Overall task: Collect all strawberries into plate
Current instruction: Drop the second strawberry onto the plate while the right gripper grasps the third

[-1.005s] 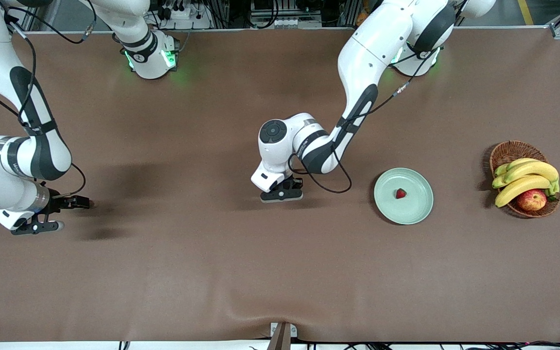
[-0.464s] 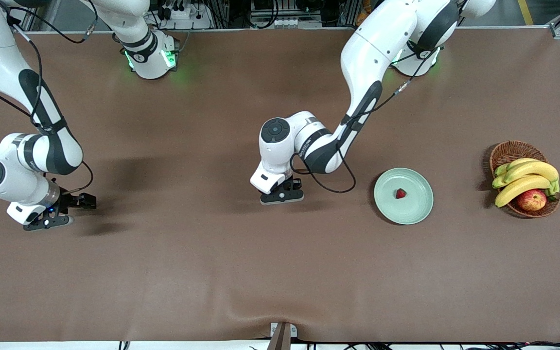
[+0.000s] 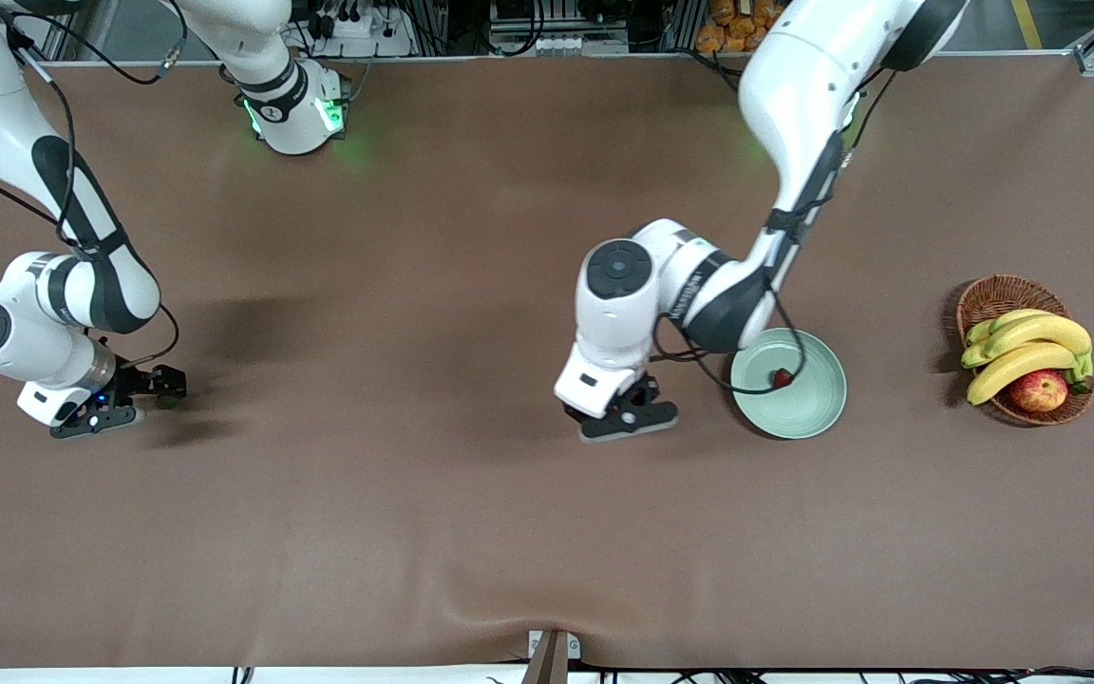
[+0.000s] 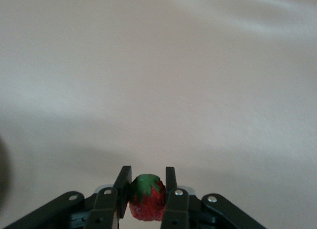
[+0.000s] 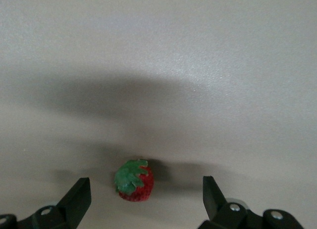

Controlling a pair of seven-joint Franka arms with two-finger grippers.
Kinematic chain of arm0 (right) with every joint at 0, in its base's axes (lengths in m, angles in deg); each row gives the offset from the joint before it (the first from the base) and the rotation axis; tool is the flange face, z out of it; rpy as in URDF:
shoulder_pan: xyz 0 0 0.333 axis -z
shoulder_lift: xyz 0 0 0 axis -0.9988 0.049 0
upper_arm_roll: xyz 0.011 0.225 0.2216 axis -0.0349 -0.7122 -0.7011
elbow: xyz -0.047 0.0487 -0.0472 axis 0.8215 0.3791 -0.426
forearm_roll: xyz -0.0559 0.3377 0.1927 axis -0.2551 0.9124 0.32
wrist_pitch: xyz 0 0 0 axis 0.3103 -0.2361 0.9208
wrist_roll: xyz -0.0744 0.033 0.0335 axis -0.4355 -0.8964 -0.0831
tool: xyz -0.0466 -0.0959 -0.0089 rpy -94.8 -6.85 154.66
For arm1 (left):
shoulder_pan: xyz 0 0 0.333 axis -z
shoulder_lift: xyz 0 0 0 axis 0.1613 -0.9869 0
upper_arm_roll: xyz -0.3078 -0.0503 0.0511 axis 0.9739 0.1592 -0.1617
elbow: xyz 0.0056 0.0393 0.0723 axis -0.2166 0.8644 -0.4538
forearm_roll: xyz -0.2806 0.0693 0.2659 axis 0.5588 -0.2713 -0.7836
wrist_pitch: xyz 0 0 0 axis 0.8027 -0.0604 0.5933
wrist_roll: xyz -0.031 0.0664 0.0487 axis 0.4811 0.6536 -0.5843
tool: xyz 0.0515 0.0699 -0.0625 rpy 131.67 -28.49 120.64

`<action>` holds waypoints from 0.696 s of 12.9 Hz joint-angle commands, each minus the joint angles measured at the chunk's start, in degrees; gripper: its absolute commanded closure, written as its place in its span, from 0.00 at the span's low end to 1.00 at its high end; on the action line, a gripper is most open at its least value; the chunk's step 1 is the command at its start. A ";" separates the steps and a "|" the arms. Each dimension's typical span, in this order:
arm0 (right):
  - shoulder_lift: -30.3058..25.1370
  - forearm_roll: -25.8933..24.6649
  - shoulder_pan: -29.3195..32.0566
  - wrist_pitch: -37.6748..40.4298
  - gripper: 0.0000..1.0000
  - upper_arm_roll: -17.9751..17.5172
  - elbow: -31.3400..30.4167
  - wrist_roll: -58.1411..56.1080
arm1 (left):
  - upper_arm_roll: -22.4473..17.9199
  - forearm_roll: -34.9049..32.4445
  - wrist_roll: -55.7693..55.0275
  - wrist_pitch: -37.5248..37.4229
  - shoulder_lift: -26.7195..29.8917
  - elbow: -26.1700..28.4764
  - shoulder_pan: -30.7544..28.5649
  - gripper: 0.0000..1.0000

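The pale green plate [image 3: 801, 408] lies toward the left arm's end of the table with one strawberry [image 3: 782, 378] in it. My left gripper [image 3: 625, 410] is over the table just beside the plate, on its right-arm side. In the left wrist view it [image 4: 147, 174] is shut on a second strawberry [image 4: 146, 202], which is hidden in the front view. My right gripper [image 3: 163, 389] is low at the right arm's end of the table. It [image 5: 144, 185] is open around a third strawberry [image 5: 134, 181] lying on the table, also seen in the front view [image 3: 167, 402].
A brown wicker basket [image 3: 1003, 293] with bananas [image 3: 1031, 347] and a red-yellow apple [image 3: 1038, 389] stands at the left arm's end of the table. The left arm's cable hangs over the plate's rim.
My left gripper has moved from mid-table toward the plate, carrying its strawberry. My right gripper has shifted only slightly and stays by the strawberry on the table.
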 commanded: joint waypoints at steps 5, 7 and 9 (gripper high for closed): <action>0.29 -1.28 1.04 -2.97 0.00 -1.08 -1.24 -0.36 | 11.22 1.08 20.43 -0.16 12.13 19.44 -22.06 1.00; 0.29 -1.28 0.95 -2.97 0.00 -1.08 -1.24 -0.36 | 12.11 1.08 25.09 -0.16 12.93 22.43 -25.94 1.00; 0.29 -1.28 0.95 -2.97 0.05 -1.08 -1.24 -0.36 | 12.11 1.08 30.02 0.19 12.58 24.55 -28.58 0.99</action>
